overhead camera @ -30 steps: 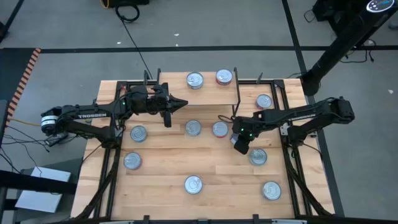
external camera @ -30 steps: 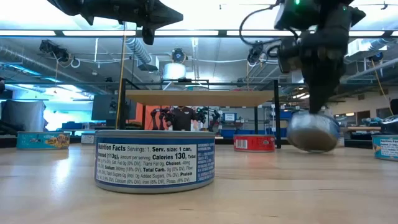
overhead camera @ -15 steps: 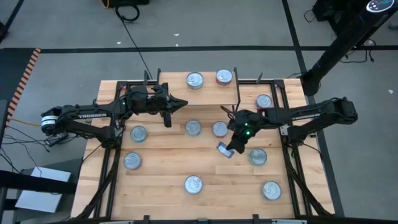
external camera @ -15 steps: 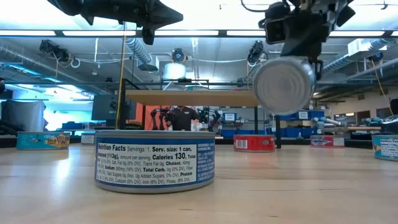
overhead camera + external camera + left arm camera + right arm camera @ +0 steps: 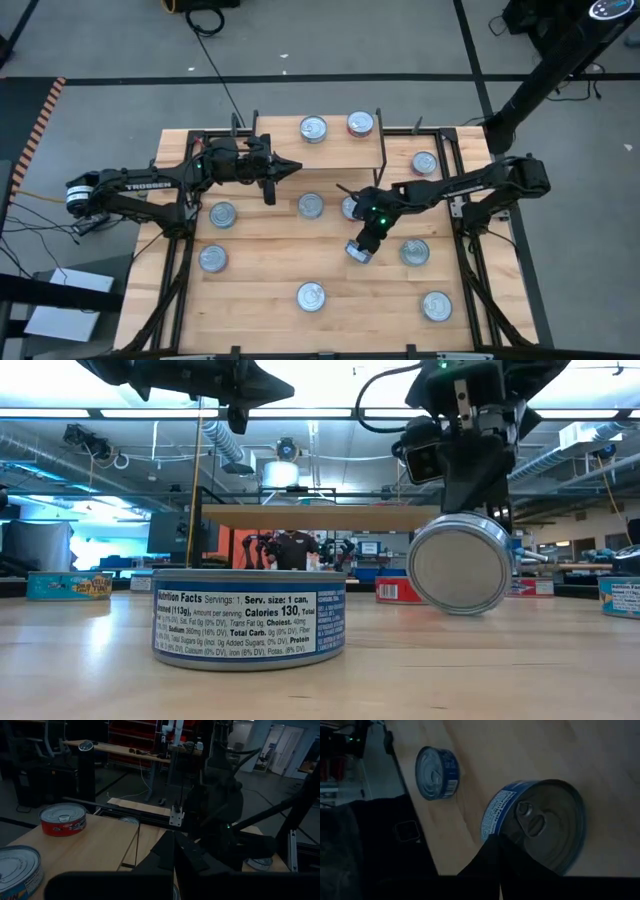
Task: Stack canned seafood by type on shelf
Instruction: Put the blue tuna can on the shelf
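Observation:
My right gripper [image 5: 362, 240] is over the middle of the table, shut on a blue-labelled tin of canned seafood [image 5: 462, 563] that is tipped on edge. Its pull-tab top [image 5: 536, 822] faces the wrist and its plain bottom faces the near edge. The shelf [image 5: 340, 148], a light-wood board on black legs, stands at the far middle. A silver-topped tin [image 5: 313, 128] and a red tin [image 5: 360, 124] rest on their bases on it. My left gripper [image 5: 292, 167] hovers shut and level beside the shelf's near left corner, touching nothing. My right gripper meets the tin at the rim of its pull-tab top [image 5: 496, 836], on the side beside the label; the fingers themselves hide the exact hold. They slant down from the far right. The tin stands on edge below them; whether its lower edge touches the table, I cannot tell.
Loose tins stand on the tabletop: two at the left [image 5: 222, 214] [image 5: 213, 259], two before the shelf [image 5: 311, 205] [image 5: 350, 207], one by the held tin [image 5: 415, 252], two near the front [image 5: 311, 296] [image 5: 436, 305], one far right [image 5: 424, 163]. Black rails frame the table.
My right gripper has gone toward the table's left and near edges, tipping its fingers downward and rolling. The tin went with it and turned from hanging under the fingers to standing on edge, its flat bottom toward the near edge.

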{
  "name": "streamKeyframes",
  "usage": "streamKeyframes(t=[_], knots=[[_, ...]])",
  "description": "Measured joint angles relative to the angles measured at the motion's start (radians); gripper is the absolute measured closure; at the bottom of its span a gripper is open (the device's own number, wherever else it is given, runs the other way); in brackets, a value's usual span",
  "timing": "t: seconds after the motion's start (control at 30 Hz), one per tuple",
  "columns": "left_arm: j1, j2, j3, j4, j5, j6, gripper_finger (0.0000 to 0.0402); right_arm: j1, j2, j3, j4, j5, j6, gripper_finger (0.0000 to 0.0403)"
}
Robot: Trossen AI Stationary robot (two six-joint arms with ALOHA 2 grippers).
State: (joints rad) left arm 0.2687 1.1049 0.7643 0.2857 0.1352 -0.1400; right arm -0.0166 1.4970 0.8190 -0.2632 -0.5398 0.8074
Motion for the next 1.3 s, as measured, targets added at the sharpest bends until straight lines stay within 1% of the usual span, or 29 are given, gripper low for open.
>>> streamKeyframes(t=[0.23,0.4,0.53,0.63,0.73,0.87,1.03,1.2,1.3], knots=[[0.000,0.000,0.000,-0.004,0.000,-0.003,0.0396,-0.002,0.021,0.002,0.005,-0.004,0.005,0.0400],[0.000,0.000,0.000,-0.003,0.000,-0.003,0.0396,-0.022,-0.007,-0.001,0.010,0.000,0.050,0.0401],[0.000,0.000,0.000,-0.001,0.000,-0.003,0.0396,-0.046,-0.031,-0.001,0.076,-0.042,0.101,0.0402],[0.000,0.000,0.000,-0.001,0.000,-0.003,0.0396,-0.057,-0.031,-0.001,0.146,-0.093,0.139,0.0402],[0.000,0.000,0.000,-0.001,0.000,-0.020,0.0396,-0.064,-0.027,0.000,0.159,-0.116,0.152,0.0402],[0.000,0.000,0.000,-0.008,0.000,-0.023,0.0396,-0.075,-0.018,-0.033,0.157,-0.131,0.148,0.0402],[0.000,0.000,0.000,-0.017,0.000,-0.026,0.0396,-0.086,-0.009,-0.111,0.211,-0.140,0.195,0.0402],[0.000,0.000,0.000,-0.017,0.000,-0.029,0.0396,-0.096,-0.009,-0.168,0.354,-0.150,0.259,0.0402],[0.000,0.000,0.000,-0.017,0.000,-0.034,0.0396,-0.102,-0.009,-0.176,0.368,-0.142,0.271,0.0402]])
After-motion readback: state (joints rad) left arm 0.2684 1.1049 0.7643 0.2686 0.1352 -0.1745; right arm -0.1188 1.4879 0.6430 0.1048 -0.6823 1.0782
